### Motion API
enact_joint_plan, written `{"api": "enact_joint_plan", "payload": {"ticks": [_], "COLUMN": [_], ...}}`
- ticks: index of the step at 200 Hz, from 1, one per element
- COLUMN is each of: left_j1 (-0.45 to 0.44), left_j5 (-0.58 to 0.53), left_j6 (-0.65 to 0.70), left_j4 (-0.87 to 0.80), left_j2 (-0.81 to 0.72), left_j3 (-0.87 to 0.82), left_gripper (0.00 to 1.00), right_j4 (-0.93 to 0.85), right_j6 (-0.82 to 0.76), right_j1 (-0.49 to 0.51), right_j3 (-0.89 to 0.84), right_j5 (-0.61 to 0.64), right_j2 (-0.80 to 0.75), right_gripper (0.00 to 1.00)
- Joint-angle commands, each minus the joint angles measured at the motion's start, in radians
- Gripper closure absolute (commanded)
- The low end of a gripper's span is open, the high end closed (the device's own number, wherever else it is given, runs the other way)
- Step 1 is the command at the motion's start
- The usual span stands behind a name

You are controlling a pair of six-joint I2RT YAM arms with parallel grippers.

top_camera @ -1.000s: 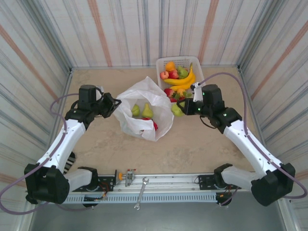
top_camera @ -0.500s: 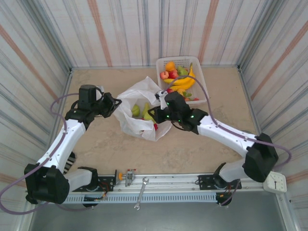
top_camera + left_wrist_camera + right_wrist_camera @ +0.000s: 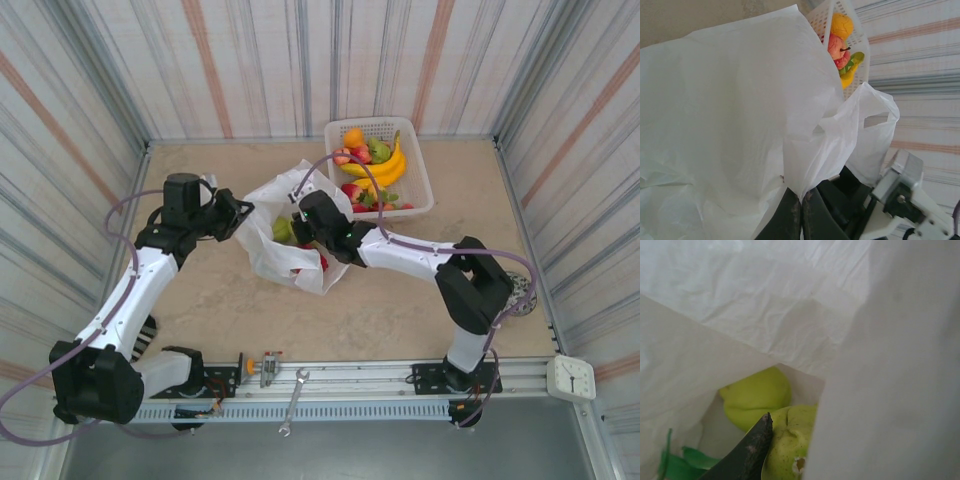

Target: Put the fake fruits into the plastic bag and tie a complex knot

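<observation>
the sandy counter (image 3: 420,290) carries everything. the plastic bag (image 3: 300,190) lies on it, crumpled, with its mouth open upward. the left gripper (image 3: 238,214) is at its left rim and the right gripper (image 3: 297,221) is inside its mouth. the white basket (image 3: 427,180) stands behind and to the right of the right gripper, near the bag and well apart from the left gripper.

in the left wrist view the left gripper's two dark fingers (image 3: 787,220) are pressed together with a fold of the white film pinched between them, so it holds the bag's edge. from this gripper the bag spreads away, and one loop handle (image 3: 860,102) stands up just beyond the fingers.

the film is all around the right gripper. in the right wrist view one dark fingertip (image 3: 752,447) shows, touching a green pear (image 3: 787,440). the other finger is behind a fold of the bag, so i cannot tell if this gripper is wide, narrow or holding the pear. a second pear (image 3: 757,392) lies just beyond the fingertip, deeper in the bag.

the bananas (image 3: 385,168), the red apples (image 3: 350,192) and an orange (image 3: 353,137) are in the basket, beyond the right gripper. a red fruit (image 3: 320,263) shows through the bag on the near side of this gripper.
</observation>
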Motion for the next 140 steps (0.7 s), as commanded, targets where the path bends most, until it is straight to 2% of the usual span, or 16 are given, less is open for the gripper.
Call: {"api": "enact_joint_plan", "payload": {"ticks": [1,61,97,114,140], "left_j1": [-0.004,-0.004,-0.004,-0.003,-0.004], "left_j5": [0.009,0.006,0.005,0.006,0.005], "left_j6": [0.0,0.0,0.0,0.0,0.0], "left_j4": [0.021,0.02,0.016,0.015,0.012], "left_j2": [-0.004,-0.003,-0.003,-0.004,-0.003], "left_j3": [0.028,0.027,0.025,0.025,0.025], "left_gripper": [1.0,1.0,1.0,1.0,1.0], "right_j4": [0.021,-0.001,-0.004,-0.011,-0.015], "right_j6": [-0.043,-0.042,-0.041,-0.038,-0.032], "right_j1": [-0.009,-0.003,-0.001,-0.002,0.0], "right_j3": [0.049,0.047,0.025,0.022,0.018], "right_j5": [0.055,0.033,0.035,0.031,0.026], "right_j2": [0.023,-0.008,-0.042,-0.051,-0.067], "right_gripper": [0.71,0.44,0.42,0.38,0.38]}}
